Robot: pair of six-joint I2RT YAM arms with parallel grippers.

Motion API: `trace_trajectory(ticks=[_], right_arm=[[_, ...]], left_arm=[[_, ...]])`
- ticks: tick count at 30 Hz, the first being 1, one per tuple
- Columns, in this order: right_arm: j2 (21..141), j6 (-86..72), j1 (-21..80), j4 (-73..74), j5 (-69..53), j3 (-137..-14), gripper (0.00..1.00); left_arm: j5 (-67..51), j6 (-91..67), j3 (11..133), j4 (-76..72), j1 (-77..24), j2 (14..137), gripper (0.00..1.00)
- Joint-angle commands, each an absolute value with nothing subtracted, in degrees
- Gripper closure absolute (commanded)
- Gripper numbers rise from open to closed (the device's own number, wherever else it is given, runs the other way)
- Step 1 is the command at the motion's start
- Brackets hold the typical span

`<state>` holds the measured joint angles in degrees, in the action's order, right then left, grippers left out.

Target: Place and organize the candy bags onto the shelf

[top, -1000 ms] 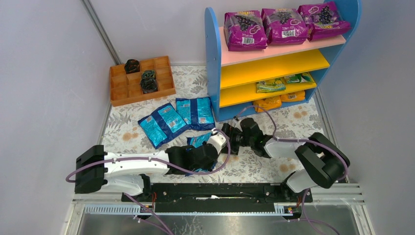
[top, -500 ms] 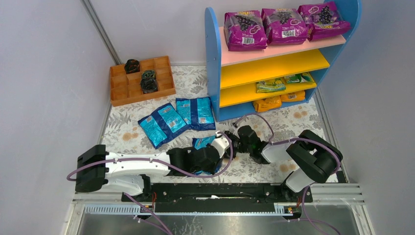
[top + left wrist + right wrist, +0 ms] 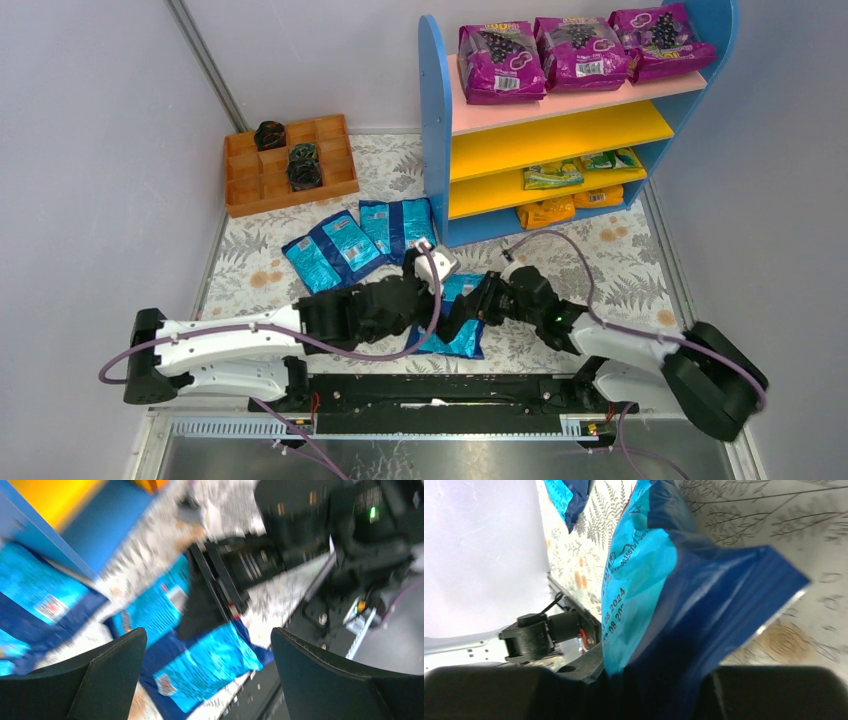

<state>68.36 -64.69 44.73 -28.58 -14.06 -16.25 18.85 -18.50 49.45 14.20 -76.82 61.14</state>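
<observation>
A floral-print cloth (image 3: 625,255) is covering the table, with plain grey walls (image 3: 90,140) closing it in on the left, far and right sides. The shelf (image 3: 436,130) is standing at the far right. The right claw (image 3: 480,305) is pinching a blue bag (image 3: 458,328) near the middle of the cloth. The left claw (image 3: 432,262) is hanging spread just beside it, with more blue bags (image 3: 360,240) lying further left

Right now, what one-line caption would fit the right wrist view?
Right gripper pinches a blue candy bag over the floral table cover, with a second blue bag beyond.
</observation>
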Motion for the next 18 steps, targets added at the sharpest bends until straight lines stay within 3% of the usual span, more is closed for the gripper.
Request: trace_trajectory(ticks=[1, 8, 13, 18], right_arm=[[53.7, -55.3, 45.0, -10.0, -3.4, -22.1, 0.84], [35.5, -42.9, 44.8, 26.0, 18.7, -37.6, 0.87], [35.0, -37.9, 44.8, 38.6, 28.6, -50.1, 0.87], [40.9, -30.6, 44.9, 41.4, 35.3, -62.5, 0.86]], left_arm=[[30.1, -9.4, 59.6, 13.2, -75.9, 58.9, 0.01], [39.6, 2.1, 67.7, 6.8, -72.5, 60.0, 0.01], [45.8, 9.3, 62.1, -3.4, -70.7, 57.4, 0.01], [47.0, 9.5, 54.8, -8.7, -67.3, 52.7, 0.01]])
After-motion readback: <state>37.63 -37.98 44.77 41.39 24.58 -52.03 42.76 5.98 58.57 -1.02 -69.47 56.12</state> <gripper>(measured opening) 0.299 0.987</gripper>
